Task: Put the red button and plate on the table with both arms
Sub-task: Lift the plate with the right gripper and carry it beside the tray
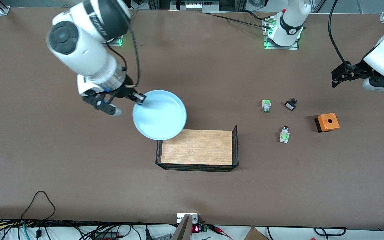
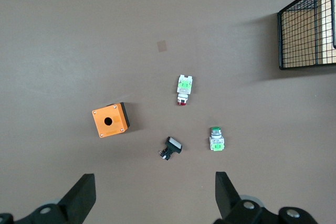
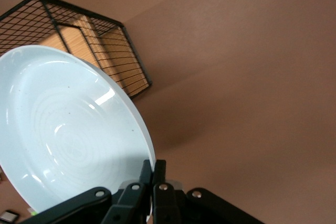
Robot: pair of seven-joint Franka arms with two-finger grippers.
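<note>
The right pincer (image 1: 138,97) is clenching the rim of the plate (image 1: 159,114), gripping it at about ten o'clock on the plate's circle in the front view. The plate is hanging in the air over the tabletop (image 1: 45,160), its lower edge overlapping the corner of the tray (image 1: 197,147). In the right wrist view the two fingers (image 3: 153,182) are pinching the thin raised rim of the plate (image 3: 63,129), with the tray (image 3: 100,51) showing past it.

The left pincer (image 1: 340,75) is waiting, released and spread wide, over the left arm's end of the tabletop; it is touching nothing. Its wrist view is showing both fingers (image 2: 81,195) well apart above the small parts.

The red button (image 1: 284,134) is lying on the tabletop, apart from both pincers. From it, a green-tipped part (image 1: 266,106) is lying at about eleven o'clock, a small black part (image 1: 290,105) at about one o'clock, and an orange box (image 1: 327,122) at about two o'clock.

The plate is pale blue, glossy and shallow. The tray is a rectangular wooden board with black wire mesh ends. The tabletop is flat, brown and matte. The box is square with a round hole on top.
</note>
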